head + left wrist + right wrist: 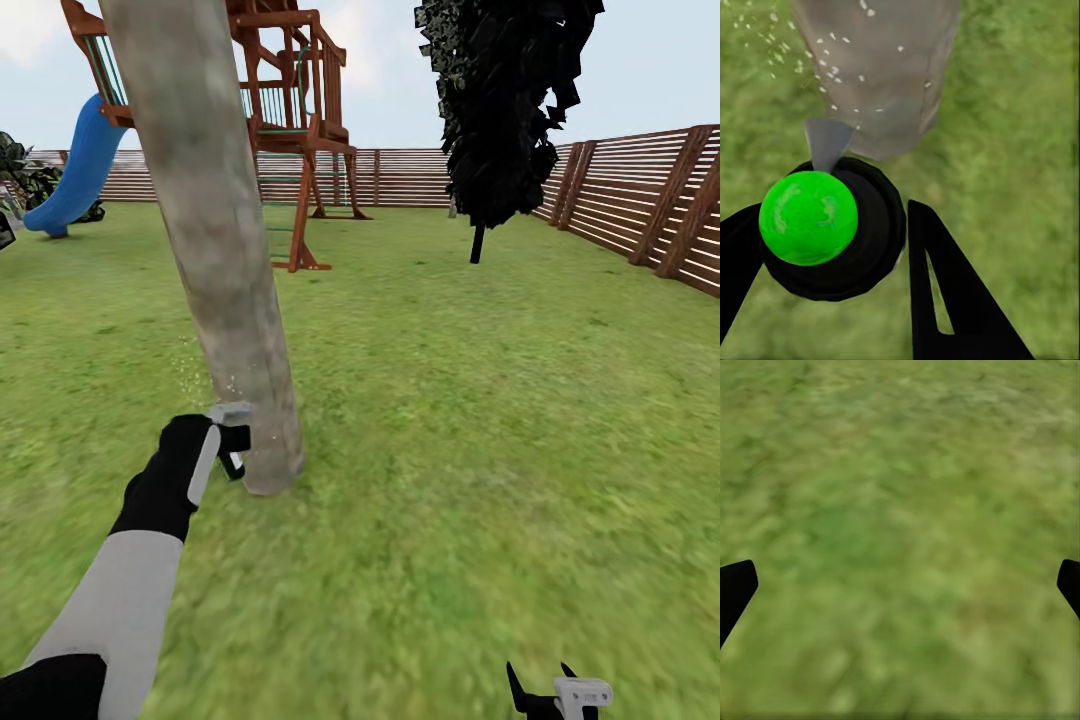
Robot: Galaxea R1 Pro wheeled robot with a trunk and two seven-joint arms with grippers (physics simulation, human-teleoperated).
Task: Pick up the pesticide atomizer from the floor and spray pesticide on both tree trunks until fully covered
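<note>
From the head camera, the left gripper (232, 440) sits low at the base of the thick, pale grey-brown mottled tree trunk (215, 230), just beside the bark. What it grips is hard to make out here; a few pale specks hang in the air near the trunk's lower part. The right gripper (545, 690) pokes in at the lower edge over green grass lawn (450, 400), its dark fingertips spread apart, nothing between them. Behind the trunk stands a brown wooden play tower (290, 110) with a blue slide (75, 170); a second tree with dark jagged leaf clumps (505, 100) rises near the brown horizontal-slat fence (640, 190).

Over to the left wrist camera: the two black fingers (952, 300) are clamped either side of the round black pesticide atomizer (874, 232), seen from above with a bright green dome on top, a grey nozzle aimed at the trunk (881, 75). White droplets fleck the bark and the air beside it.

Right wrist camera: two black fingertips (735, 589) set wide apart at the edges, empty, only blurred grass (900, 532) beneath.
</note>
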